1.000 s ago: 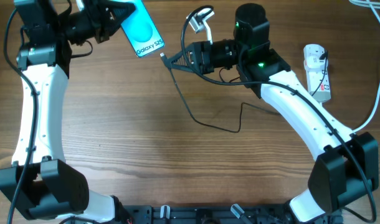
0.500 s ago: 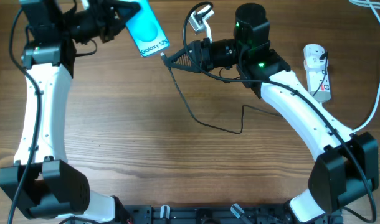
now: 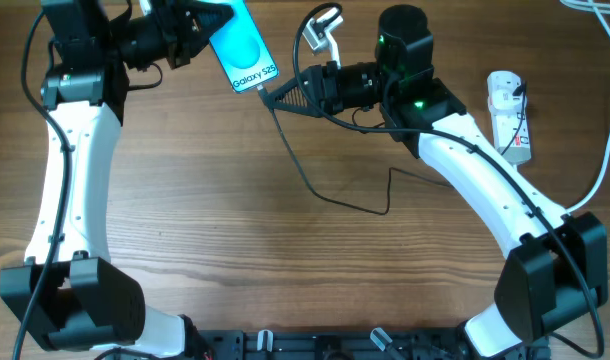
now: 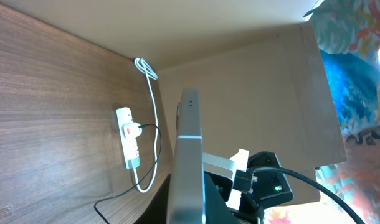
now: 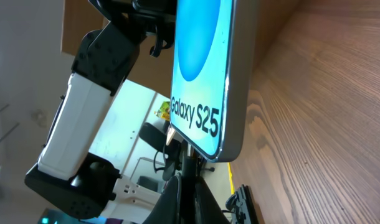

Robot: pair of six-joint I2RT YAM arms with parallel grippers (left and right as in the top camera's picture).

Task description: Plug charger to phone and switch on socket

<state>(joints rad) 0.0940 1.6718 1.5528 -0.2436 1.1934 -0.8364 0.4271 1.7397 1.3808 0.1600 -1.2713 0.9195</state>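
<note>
My left gripper (image 3: 197,22) is shut on the phone (image 3: 243,48), held above the table at the top left; its teal screen reads "Galaxy S25". In the left wrist view the phone (image 4: 189,155) shows edge-on. My right gripper (image 3: 275,96) is shut on the plug tip of the charger, the thin black cable (image 3: 330,195). The tip (image 5: 185,148) touches the phone's lower edge (image 5: 205,74) in the right wrist view. The socket (image 3: 509,115), a white power strip with a red mark, lies at the right; it also shows in the left wrist view (image 4: 129,138).
A thicker white cable (image 3: 605,120) runs down the right edge from the top corner. The black cable loops over the middle of the wooden table (image 3: 235,250). The arm bases stand at the front corners.
My left gripper has moved the phone to the right, toward the plug tip, until its lower edge meets the tip. The right arm has hardly moved.
</note>
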